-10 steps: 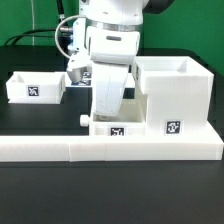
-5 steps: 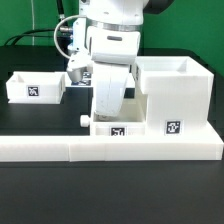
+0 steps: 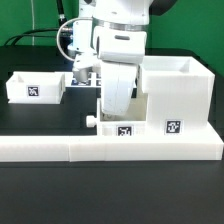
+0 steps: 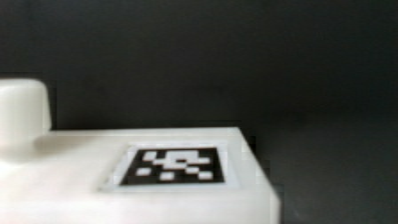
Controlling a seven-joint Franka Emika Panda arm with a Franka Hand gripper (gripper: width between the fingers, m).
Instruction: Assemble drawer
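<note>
Small tray (image 3: 108, 128) shifted toward housing (image 3: 175, 95) (exterior view's right), moved along by hand (image 3: 116, 112). Insertion judged nearly lined up. Hand's opening hidden, can't be told.

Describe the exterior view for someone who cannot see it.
A white robot arm reaches down over a small knobbed tray beside a large white housing at the exterior view's right. A second tray sits apart at its left.

You see the table (image 3: 40, 118) head-on from a low front camera; your wrist camera crowds the tagged tray (image 3: 108, 129) both share.
</note>
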